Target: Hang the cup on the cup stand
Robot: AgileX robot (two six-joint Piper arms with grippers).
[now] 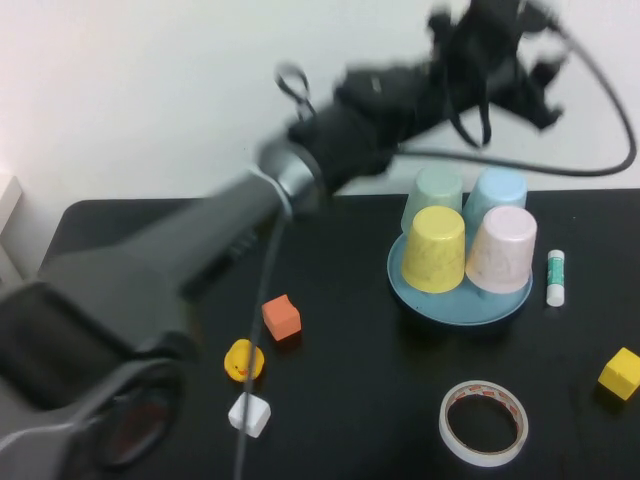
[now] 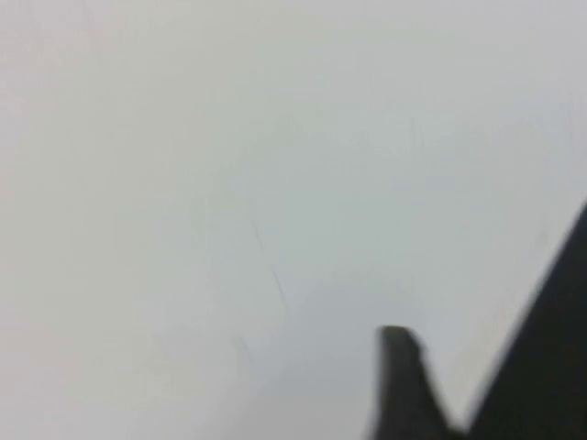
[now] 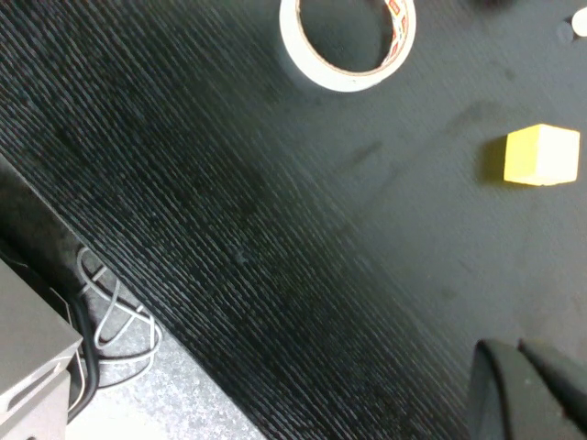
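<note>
The pale pink cup (image 1: 502,250) sits upside down on the cup stand, whose teal base (image 1: 455,303) lies at the right of the black table. A yellow cup (image 1: 435,250), a light blue cup (image 1: 497,193) and a green cup (image 1: 436,192) sit on it too. Its pegs are hidden under the cups. My left gripper (image 1: 495,45) is raised high above and behind the stand, blurred. In the left wrist view it (image 2: 477,376) faces the white wall, open and empty. My right gripper (image 3: 525,390) is out of the high view; it is shut and empty over bare table.
On the table lie an orange cube (image 1: 282,317), a yellow duck (image 1: 243,361), a white cube (image 1: 249,414), a tape roll (image 1: 483,422), a yellow cube (image 1: 620,373) and a glue stick (image 1: 556,277). The right wrist view shows the tape roll (image 3: 347,41), the yellow cube (image 3: 543,154) and cables (image 3: 110,321) past the table edge.
</note>
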